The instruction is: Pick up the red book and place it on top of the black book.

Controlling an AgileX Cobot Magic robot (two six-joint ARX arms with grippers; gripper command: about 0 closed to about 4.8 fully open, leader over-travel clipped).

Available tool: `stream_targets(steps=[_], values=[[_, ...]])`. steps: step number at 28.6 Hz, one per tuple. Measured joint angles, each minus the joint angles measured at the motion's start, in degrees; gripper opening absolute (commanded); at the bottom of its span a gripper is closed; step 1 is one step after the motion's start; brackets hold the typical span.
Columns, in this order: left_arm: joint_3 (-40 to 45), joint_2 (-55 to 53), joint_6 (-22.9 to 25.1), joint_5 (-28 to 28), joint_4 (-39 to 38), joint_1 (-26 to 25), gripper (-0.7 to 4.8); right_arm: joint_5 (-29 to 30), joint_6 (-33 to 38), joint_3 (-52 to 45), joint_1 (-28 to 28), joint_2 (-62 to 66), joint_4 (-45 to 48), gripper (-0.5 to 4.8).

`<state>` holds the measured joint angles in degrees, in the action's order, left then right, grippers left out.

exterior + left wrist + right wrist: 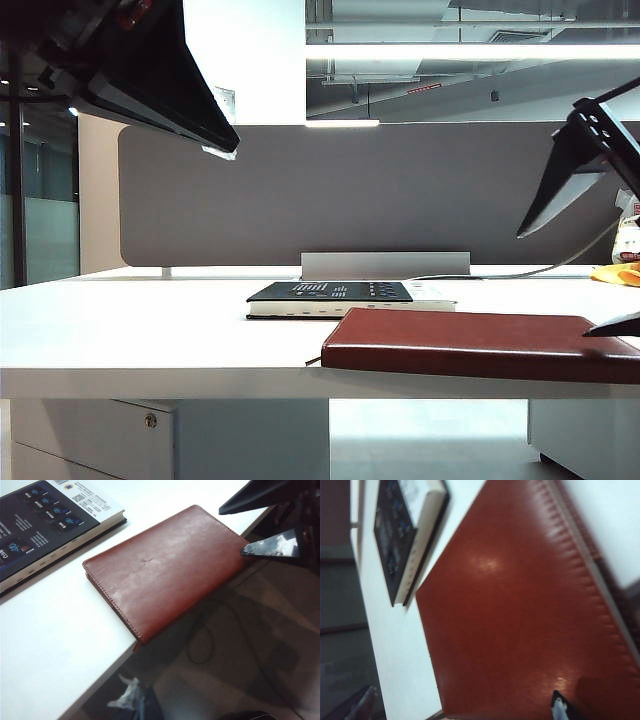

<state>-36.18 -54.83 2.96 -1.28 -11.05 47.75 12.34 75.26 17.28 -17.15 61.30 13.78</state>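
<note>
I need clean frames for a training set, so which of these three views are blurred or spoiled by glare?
Exterior view: sharp, but bright ceiling strip lights leave the left gripper and right gripper as dark silhouettes. Left wrist view: mostly sharp, soft sheen on the red book, white table nearly blown out. Right wrist view: motion-blurred throughout; glare spots on the red cover, black book markings smeared.
</note>
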Motion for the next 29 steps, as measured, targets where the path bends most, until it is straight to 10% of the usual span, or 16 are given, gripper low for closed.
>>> stream_targets(steps=[11, 17, 29], values=[[0.00, 0.00, 0.02, -0.02, 0.00, -0.07, -0.06, 1.95, 0.98, 0.07, -1.81, -6.58, -12.48, 4.79], [0.00, 0.02, 0.02, -0.02, 0.00, -0.09, -0.06, -9.70, 2.51, 0.07, -4.85, -14.82, -23.82, 4.79], [0.00, 0.02, 0.02, -0.07, -0.02, -0.09, -0.06, -13.18, 3.41, 0.04, -4.85, -0.66, -17.00, 4.79]])
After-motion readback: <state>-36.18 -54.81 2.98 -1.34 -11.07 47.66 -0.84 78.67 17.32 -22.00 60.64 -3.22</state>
